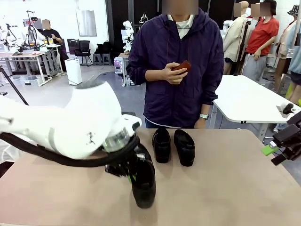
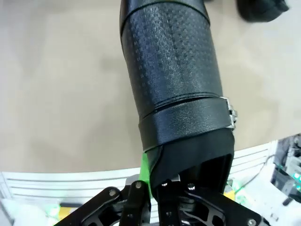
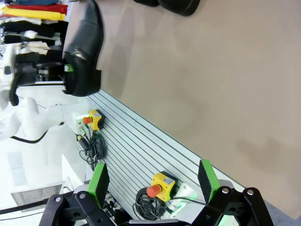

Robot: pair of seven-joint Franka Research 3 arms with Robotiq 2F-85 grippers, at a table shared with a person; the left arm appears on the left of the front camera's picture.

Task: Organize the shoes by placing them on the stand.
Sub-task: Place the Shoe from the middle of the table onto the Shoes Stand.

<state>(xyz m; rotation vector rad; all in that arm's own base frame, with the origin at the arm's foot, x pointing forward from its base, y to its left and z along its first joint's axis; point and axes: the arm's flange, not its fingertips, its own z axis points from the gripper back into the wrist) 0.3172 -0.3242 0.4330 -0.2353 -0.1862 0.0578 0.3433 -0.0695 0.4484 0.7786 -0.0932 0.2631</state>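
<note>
My left gripper [image 1: 130, 177] is shut on the heel end of a glossy black shoe [image 1: 142, 184] near the table's front edge, its toe pointing away from me. In the left wrist view one green fingertip [image 2: 145, 172] presses the shoe's [image 2: 174, 80] outer rim; the other finger is hidden inside it. I cannot tell whether the shoe touches the table. Two more shoes [image 1: 161, 145] [image 1: 184, 147] lie side by side at the far middle. My right gripper [image 1: 276, 154] [image 3: 153, 181] hangs open at the right edge, holding nothing. The stand is mostly hidden behind my left arm.
A person in a dark purple jacket stands at the far side, holding a small dark-red object [image 1: 184, 65] in one hand. Yellow emergency-stop boxes [image 3: 162, 186] [image 3: 94, 118] and cables lie on the ribbed panel below the table's [image 1: 225, 188] front edge.
</note>
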